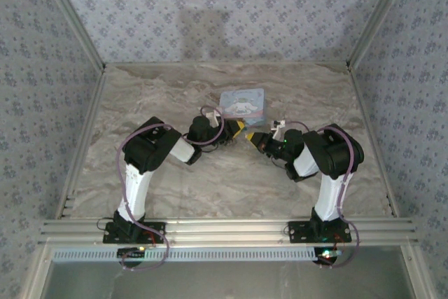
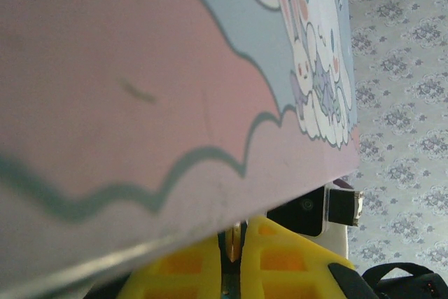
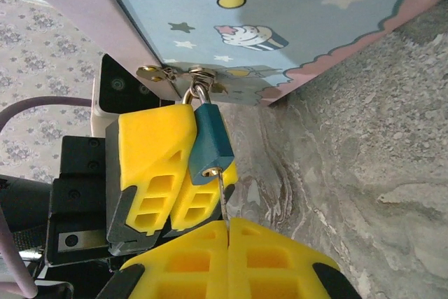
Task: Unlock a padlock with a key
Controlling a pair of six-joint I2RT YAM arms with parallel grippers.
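Observation:
The small teal padlock [image 3: 210, 146] hangs by its shackle from the brass hasp [image 3: 164, 72] on the light-blue cartoon tin [image 3: 280, 5]. My left gripper [image 2: 240, 232] is shut on the padlock, with one of its yellow fingers [image 3: 155, 146] on each flat side of the body. My right gripper [image 3: 228, 223] is shut on a thin metal key [image 3: 222, 197]. The key's tip meets the brass keyhole on the padlock's lower face. In the top view the left gripper [image 1: 238, 129] and right gripper [image 1: 253, 138] meet tip to tip just in front of the tin [image 1: 243, 103].
The tin lies on the marble tabletop [image 1: 175, 96], right against the left wrist camera, where its pink and blue lid [image 2: 140, 82] looms close. Patterned walls enclose the table on three sides. Bare marble [image 3: 364, 145] lies to the right of the padlock.

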